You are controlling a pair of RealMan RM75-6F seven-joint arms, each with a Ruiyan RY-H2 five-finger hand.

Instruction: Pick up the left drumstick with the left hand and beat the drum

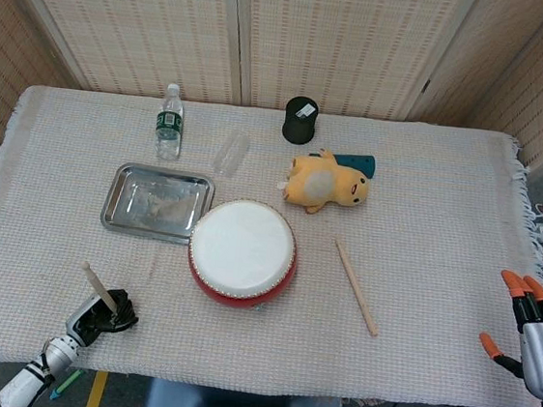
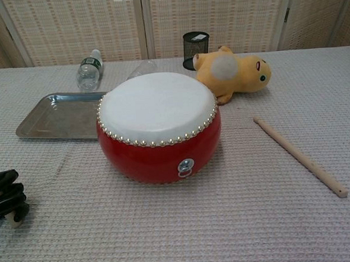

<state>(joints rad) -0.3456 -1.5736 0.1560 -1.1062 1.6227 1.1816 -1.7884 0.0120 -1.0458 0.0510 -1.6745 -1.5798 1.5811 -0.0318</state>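
cloth-covered table (image 1: 429, 181) with drum (image 1: 242, 252), tray (image 1: 122, 188), plush (image 1: 326, 183)

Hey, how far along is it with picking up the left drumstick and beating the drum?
Done: the left robot hand grips the left drumstick, tip pointing up and away. In hand: it sits at the table's near-left edge, well short of the drum. Left: swing over and strike the white drumhead. The other drumstick lies untouched; the right robot hand holds nothing.

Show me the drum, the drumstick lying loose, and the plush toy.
drum (image 2: 155, 102), chest view, middle of white skin.
loose drumstick (image 2: 298, 155), chest view, middle of shaft.
plush toy (image 1: 327, 183), head view, its belly.
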